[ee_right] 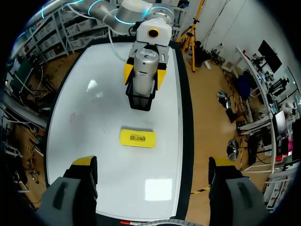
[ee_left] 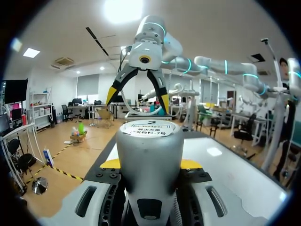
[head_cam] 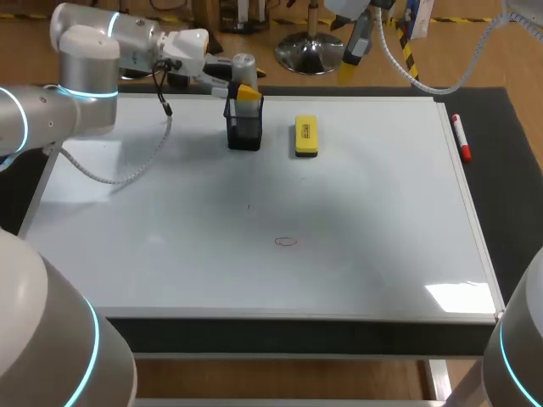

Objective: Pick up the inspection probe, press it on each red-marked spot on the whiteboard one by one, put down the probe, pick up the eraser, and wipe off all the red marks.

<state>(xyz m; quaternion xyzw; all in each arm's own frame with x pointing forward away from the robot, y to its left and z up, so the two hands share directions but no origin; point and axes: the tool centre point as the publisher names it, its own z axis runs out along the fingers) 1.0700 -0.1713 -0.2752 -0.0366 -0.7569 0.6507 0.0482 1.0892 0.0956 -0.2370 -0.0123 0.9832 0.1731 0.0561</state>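
Print on probe (ee_left: 149,160), seemingly illegible

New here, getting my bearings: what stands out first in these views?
The left gripper clasping the silver inspection probe at the black holder, by the far edge of the whiteboard. Beside it lies the yellow eraser; a small red mark sits mid-board.

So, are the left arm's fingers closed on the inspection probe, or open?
Closed on it. Both yellow fingers touch opposite sides of the inspection probe, which is at the black mesh holder.
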